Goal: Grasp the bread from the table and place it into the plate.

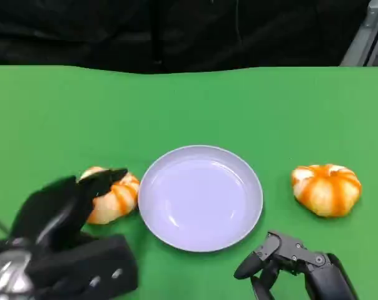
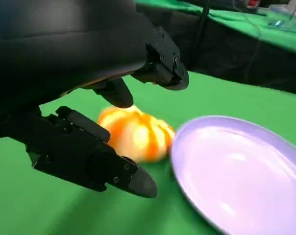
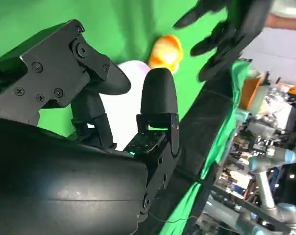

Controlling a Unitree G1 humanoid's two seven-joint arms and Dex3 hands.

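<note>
Left hand (image 1: 64, 206): your fingers are spread around the bread (image 1: 112, 195), not closed on it.
Bread: on the green counter (image 1: 51, 125), just beside the lavender plate (image 1: 153, 187).
Right hand (image 1: 289, 262): fingers together, holding nothing.

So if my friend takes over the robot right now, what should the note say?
Left hand: open, fingers spread around the left bread, not gripping it yet as far as the left wrist view shows.
Right hand: holds nothing, low near the table's front edge, in front of the plate.
Things: plate in the middle, nothing in it. The left bread lies right beside the plate's left rim. The right bread sits apart on the plate's right.
Done: no bread is in the plate.
Left: close the left hand on its bread, lift it, set it in the plate.
</note>
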